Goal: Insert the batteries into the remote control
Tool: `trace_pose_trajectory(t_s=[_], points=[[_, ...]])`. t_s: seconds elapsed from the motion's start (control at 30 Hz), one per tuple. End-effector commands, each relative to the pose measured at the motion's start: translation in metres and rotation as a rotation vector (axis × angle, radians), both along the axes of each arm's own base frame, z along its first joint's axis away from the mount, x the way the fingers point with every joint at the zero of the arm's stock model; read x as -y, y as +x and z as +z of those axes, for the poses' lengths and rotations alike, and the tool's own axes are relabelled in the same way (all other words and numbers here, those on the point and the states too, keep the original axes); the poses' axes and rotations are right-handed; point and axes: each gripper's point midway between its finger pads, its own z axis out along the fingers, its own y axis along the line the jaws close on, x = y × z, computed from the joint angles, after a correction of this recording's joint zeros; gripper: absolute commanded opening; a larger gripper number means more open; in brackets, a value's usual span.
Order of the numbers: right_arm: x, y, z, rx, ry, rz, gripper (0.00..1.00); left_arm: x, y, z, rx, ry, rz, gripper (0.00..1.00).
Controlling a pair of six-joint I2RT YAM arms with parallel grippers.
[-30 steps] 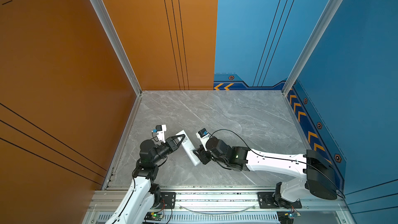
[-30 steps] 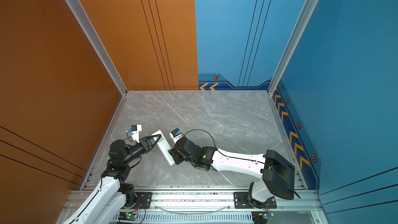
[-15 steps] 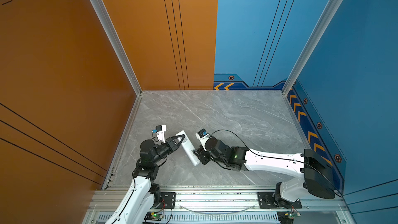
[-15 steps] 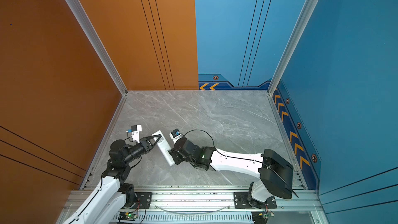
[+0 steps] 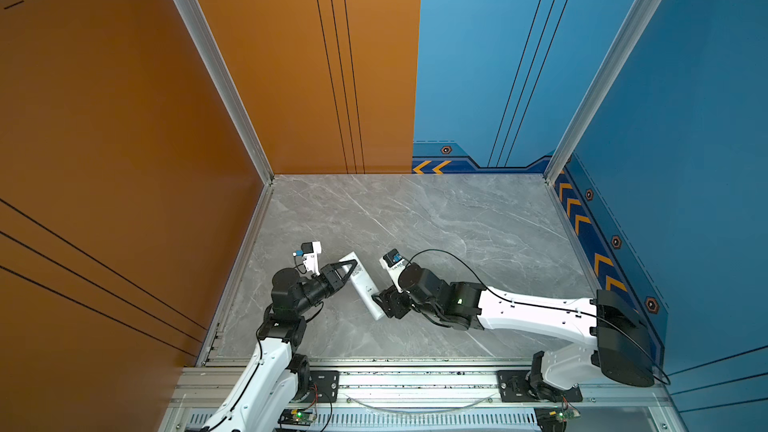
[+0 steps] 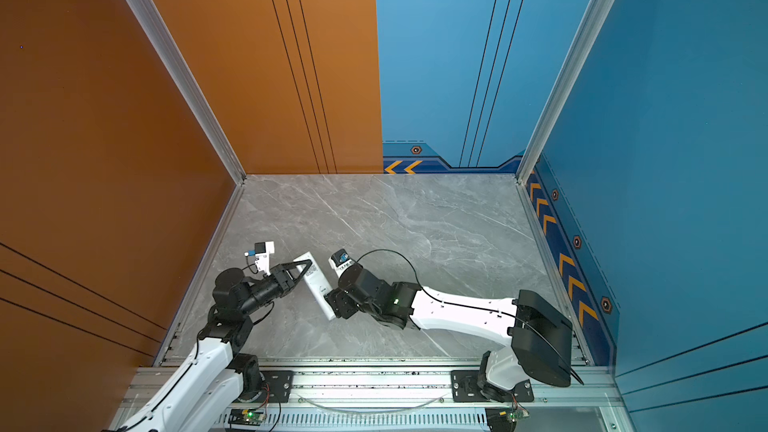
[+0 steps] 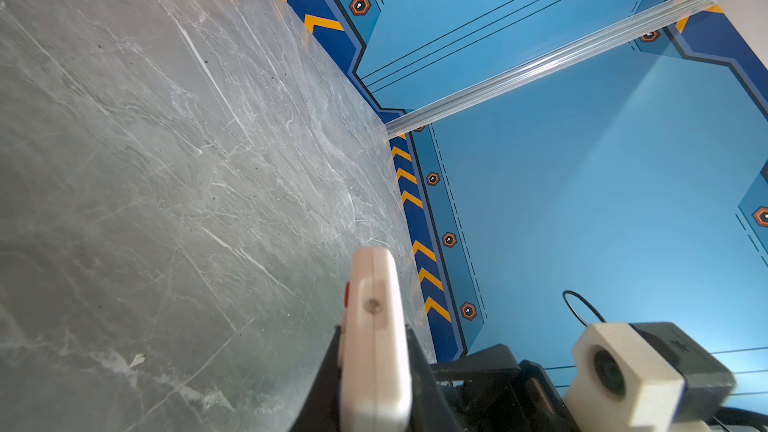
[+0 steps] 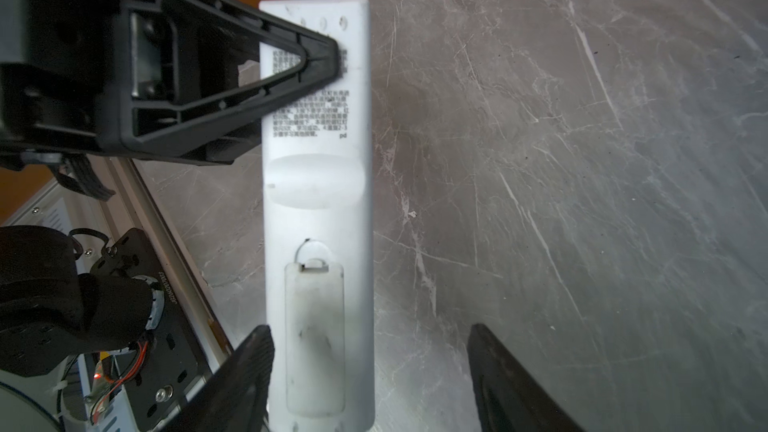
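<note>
The white remote (image 5: 363,288) shows lower centre-left in both top views, back up, over the grey counter (image 5: 457,222). The left jaws clamp its label end; the right jaws stand wide around its battery-cover end.

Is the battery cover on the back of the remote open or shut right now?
Shut. In the right wrist view the battery cover lies flush in the back of the remote control, with its latch tab seated at the cover's end.
</note>
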Motion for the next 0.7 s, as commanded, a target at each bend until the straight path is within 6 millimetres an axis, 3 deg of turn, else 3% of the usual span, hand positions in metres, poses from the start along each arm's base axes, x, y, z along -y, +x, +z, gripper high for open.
trace_pose_trajectory(t_s=[0.0,0.4,0.67], points=[[-0.002,-0.008,0.008,-0.006,-0.008,0.057,0.77,-0.008,0.009,0.011,0.003,-0.003,0.062,0.0],[-0.022,-0.01,-0.021,-0.06,-0.01,0.108,0.81,-0.012,0.01,0.016,-0.004,-0.016,0.095,0.0],[-0.027,-0.01,-0.034,-0.087,-0.009,0.12,0.71,-0.013,0.008,0.015,-0.012,-0.008,0.101,0.0]])
